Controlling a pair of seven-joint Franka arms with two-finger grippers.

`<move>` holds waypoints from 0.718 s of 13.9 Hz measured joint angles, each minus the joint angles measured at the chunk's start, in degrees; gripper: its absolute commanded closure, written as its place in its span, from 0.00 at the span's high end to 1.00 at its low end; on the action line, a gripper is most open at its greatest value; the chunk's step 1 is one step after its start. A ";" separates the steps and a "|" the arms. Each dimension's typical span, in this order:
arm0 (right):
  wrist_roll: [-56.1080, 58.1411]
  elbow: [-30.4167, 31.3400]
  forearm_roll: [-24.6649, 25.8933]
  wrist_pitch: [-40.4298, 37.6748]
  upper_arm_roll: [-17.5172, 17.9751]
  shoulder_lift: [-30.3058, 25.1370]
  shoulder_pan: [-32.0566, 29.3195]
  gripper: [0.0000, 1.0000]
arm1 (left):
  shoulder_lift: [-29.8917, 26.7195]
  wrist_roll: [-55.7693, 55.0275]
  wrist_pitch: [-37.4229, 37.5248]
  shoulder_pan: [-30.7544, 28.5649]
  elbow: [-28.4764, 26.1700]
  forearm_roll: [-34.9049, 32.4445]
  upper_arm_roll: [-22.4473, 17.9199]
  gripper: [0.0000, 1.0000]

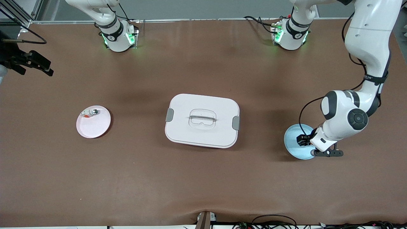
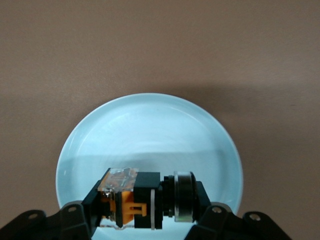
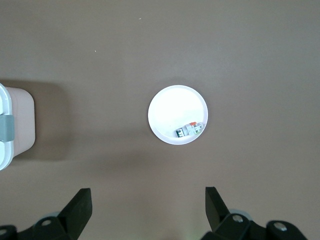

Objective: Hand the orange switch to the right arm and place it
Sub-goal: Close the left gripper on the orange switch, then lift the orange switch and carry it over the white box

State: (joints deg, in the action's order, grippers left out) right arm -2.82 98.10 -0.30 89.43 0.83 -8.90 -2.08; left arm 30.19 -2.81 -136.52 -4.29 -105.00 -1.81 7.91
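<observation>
Surface: brown table, cables along its camera-side edge.
Landmark: white lidded box, mid-table.
Blue plate: toward the left arm's end from the box.
Left gripper: down at the blue plate, clenched on the orange switch.
Orange switch: lying sideways between the fingers, just above the blue plate's floor; seen clearly only in the left wrist view.
Pink plate: toward the right arm's end from the box, holding a small white-and-silver part.
Right gripper: waiting high over the table, released; its wrist view shows the part's red bits.
</observation>
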 measured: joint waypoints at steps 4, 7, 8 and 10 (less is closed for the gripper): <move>0.00 0.02 0.00 -0.01 -0.01 0.00 -0.01 1.00 | -6.91 -5.15 9.25 -0.10 1.02 0.04 3.09 0.00; 0.00 0.03 0.00 -0.02 -0.03 0.00 -0.02 1.00 | -9.34 -14.02 19.21 -0.07 5.69 0.09 7.48 0.00; 0.00 0.03 0.01 -0.02 -0.04 0.00 -0.03 1.00 | -9.54 -17.74 22.18 -0.04 7.74 0.32 9.21 0.00; 0.00 0.03 0.02 -0.02 -0.06 0.00 -0.03 1.00 | -9.60 -25.40 25.82 0.03 11.05 1.74 13.06 0.00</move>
State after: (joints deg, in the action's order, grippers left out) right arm -2.82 98.13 -0.28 89.41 0.77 -8.90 -2.11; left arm 20.59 -28.21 -110.70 -4.26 -93.94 -0.08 20.97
